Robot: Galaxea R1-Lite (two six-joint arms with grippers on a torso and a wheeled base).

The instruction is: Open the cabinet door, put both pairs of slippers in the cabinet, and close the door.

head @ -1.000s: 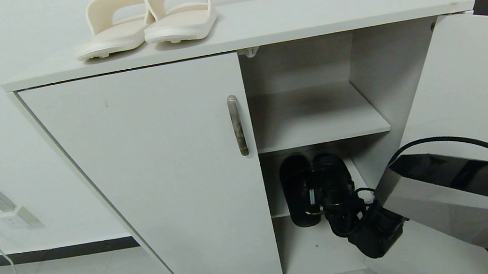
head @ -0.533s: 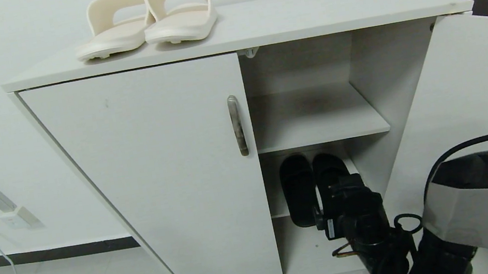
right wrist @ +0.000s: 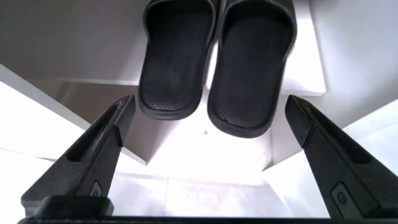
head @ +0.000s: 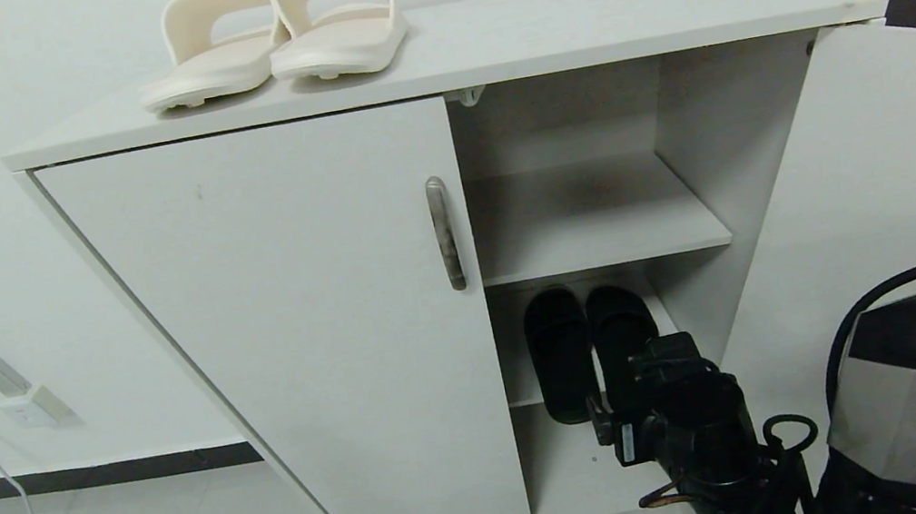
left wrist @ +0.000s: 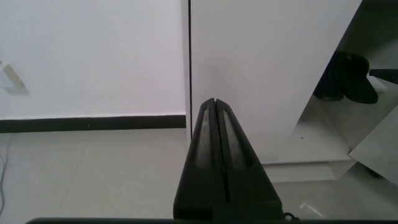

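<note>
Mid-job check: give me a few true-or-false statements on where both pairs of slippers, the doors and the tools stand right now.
1. The black slippers lie on a shelf inside the cabinet. True.
2. The cream slippers are inside the cabinet too. False: they sit on the cabinet's top.
3. The right tool is shut on a black slipper. False: it is open, in front of the pair, holding neither.
4. The right door is open and the left door is closed. True.
5. The left tool is open. False: its fingers are pressed together.
</note>
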